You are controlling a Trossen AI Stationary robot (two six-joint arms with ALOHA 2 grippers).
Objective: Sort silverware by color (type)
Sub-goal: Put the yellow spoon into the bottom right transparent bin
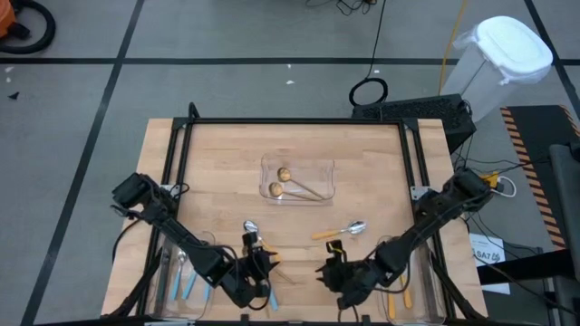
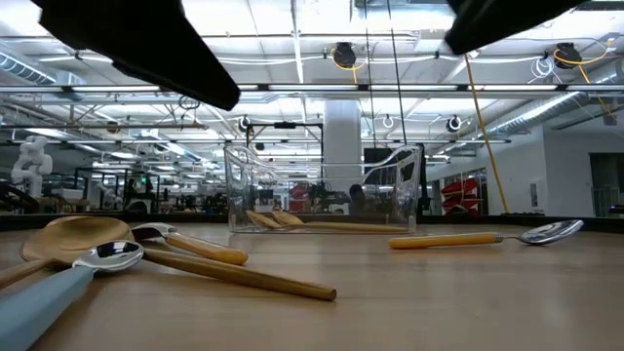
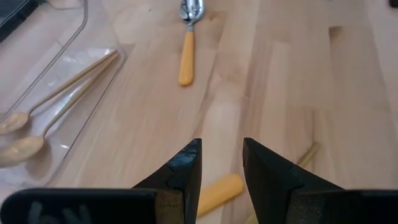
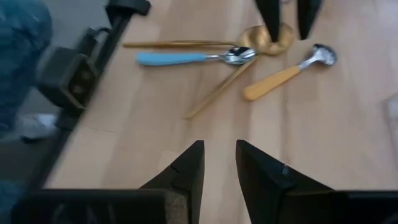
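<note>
High view | left claw (image 1: pixel 260 264) narrow, empty | right claw (image 1: pixel 332 270) narrow, empty | white sign at right edge reads about "SA7.06"

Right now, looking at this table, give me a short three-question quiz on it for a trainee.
1. True or false: the clear tray in the middle of the table holds two gold spoons.
2. The lone orange-handled spoon lies: A) in a tray, B) bare on the table, C) in a gripper.
3. Fill in: both the left gripper and the right gripper hold ____.

Key: 1 true. 2 B. 3 nothing; their fingers stand apart over the table.
</note>
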